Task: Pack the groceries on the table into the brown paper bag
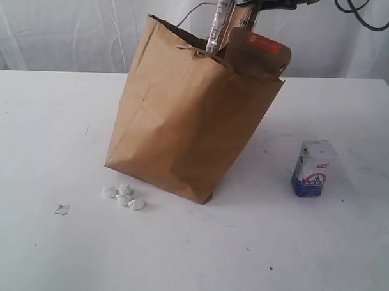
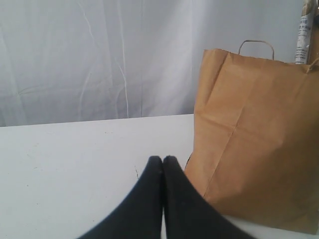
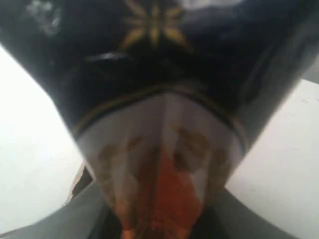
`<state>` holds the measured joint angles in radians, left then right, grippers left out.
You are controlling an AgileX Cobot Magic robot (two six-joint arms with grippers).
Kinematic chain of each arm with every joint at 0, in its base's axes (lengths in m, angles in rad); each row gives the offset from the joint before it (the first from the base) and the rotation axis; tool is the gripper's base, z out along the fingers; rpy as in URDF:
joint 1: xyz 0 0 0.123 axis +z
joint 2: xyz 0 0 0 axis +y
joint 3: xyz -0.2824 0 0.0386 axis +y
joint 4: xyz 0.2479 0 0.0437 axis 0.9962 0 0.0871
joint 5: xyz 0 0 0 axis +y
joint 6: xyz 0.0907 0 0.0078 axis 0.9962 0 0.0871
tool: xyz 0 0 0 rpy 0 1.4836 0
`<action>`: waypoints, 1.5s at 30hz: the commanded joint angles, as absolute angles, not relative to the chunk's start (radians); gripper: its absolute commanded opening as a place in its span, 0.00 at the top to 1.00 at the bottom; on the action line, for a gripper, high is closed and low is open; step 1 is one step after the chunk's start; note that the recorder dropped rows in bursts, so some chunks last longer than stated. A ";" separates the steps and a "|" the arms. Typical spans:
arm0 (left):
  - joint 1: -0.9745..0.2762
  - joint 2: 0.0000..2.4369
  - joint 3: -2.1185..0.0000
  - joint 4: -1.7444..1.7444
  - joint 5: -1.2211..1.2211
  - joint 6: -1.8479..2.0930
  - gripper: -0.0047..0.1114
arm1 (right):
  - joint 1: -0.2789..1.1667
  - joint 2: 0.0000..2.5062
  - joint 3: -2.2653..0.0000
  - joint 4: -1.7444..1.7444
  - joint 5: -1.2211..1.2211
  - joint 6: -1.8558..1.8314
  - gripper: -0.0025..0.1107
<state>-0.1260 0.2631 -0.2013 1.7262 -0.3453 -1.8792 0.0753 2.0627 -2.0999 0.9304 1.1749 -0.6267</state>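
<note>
The brown paper bag (image 1: pixel 182 126) stands mid-table, leaning slightly, its mouth open. Above that mouth my right gripper (image 3: pixel 159 219) is shut on the dark spaghetti packet (image 3: pixel 159 74), which hangs upright with its lower end inside the bag (image 1: pixel 216 25). An orange-labelled brown pouch (image 1: pixel 258 52) pokes out of the bag's right rim. A small blue-white carton (image 1: pixel 314 167) stands on the table (image 1: pixel 318 252) to the bag's right. My left gripper (image 2: pixel 163 159) is shut and empty, high over the table beside the bag (image 2: pixel 249 139). The bag's inside is hidden.
Several small white pebble-like bits (image 1: pixel 124 195) lie by the bag's front left corner, with a small scrap (image 1: pixel 62 209) further left. A white curtain (image 1: pixel 64 26) hangs behind the table. A cord handle (image 2: pixel 256 45) stands up from the bag's rim.
</note>
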 commanded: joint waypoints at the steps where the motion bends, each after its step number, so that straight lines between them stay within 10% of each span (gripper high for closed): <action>1: -0.129 0.256 -0.198 1.744 -0.344 -1.884 0.96 | 0.081 2.056 -2.103 0.925 1.221 -0.615 0.98; 45: -0.129 0.256 -0.198 1.744 -0.347 -1.884 0.96 | 0.202 1.976 -1.871 1.229 1.221 -0.891 0.98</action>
